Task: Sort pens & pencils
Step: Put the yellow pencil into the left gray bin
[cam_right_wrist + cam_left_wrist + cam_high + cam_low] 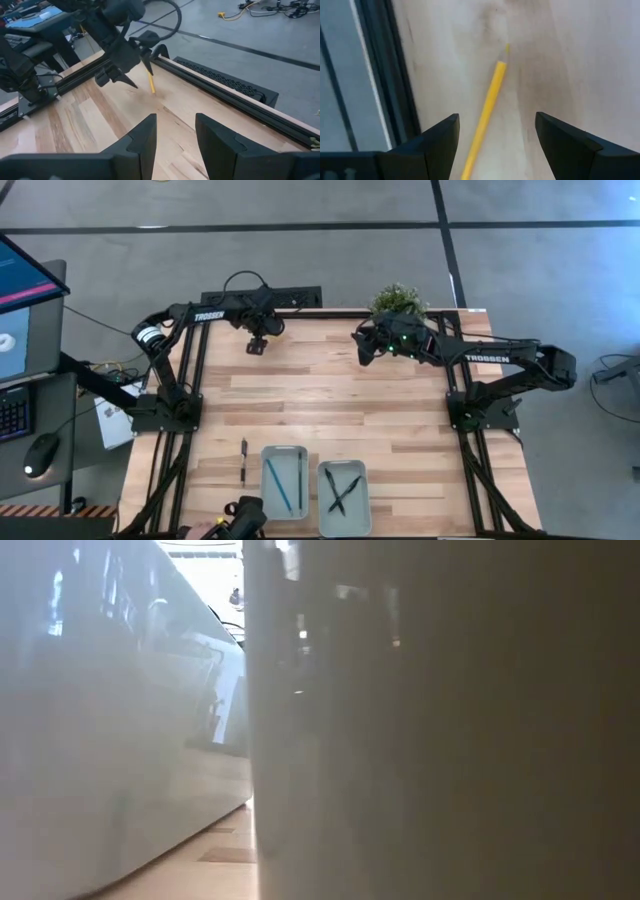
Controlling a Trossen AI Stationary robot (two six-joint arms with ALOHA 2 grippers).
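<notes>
The yellow pencil (490,97) lies slanted on the wood near the table's far edge. My left gripper (496,132) hovers over it, open, one finger on each side and clear of it. From the right wrist view, the left gripper (131,60) stands above the yellow pencil (151,84). My right gripper (175,135) is open and holds nothing, farther right along the far edge (365,348). A light blue pencil (281,485) lies in the left tray (268,452). Two crossed black pens (342,492) lie in the right tray (324,470). Another black pen (243,461) lies on the table left of the trays.
A black rail (220,82) runs along the far edge just behind the pencil. A potted plant (398,300) stands behind the right gripper. A dark device (243,520) sits at the near edge. The low view is blocked by pale tray walls (120,740). Bare wood lies mid-table.
</notes>
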